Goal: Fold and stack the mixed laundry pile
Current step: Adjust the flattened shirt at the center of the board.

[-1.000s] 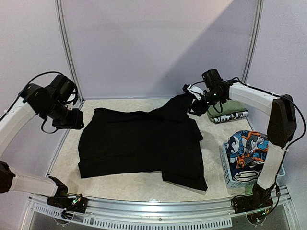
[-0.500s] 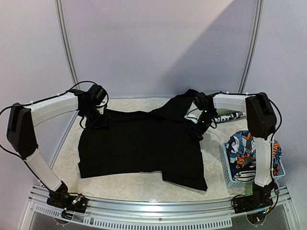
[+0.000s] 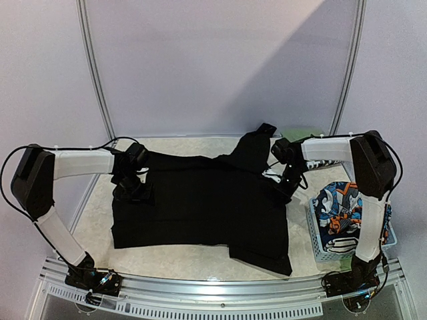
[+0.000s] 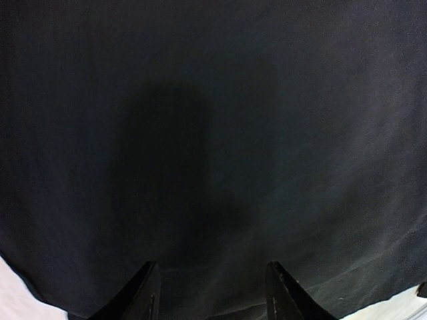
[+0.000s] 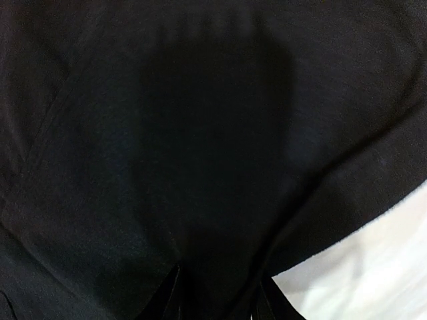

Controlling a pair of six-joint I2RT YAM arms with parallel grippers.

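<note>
Garment: black shirt (image 3: 200,207) lies spread on the worktop (image 3: 90,223), ready for folding.
Left hand (image 3: 135,195): released, poised on the shirt's left edge.
Right hand (image 3: 283,192): low on the right edge; grip cannot be told.

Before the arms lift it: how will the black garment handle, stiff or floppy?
Likely floppy: the black garment lies flat with soft creases, so it should sag from any grip point. Probably light: it looks thin in the wrist views. Pushed, it would likely bunch rather than slide.
</note>
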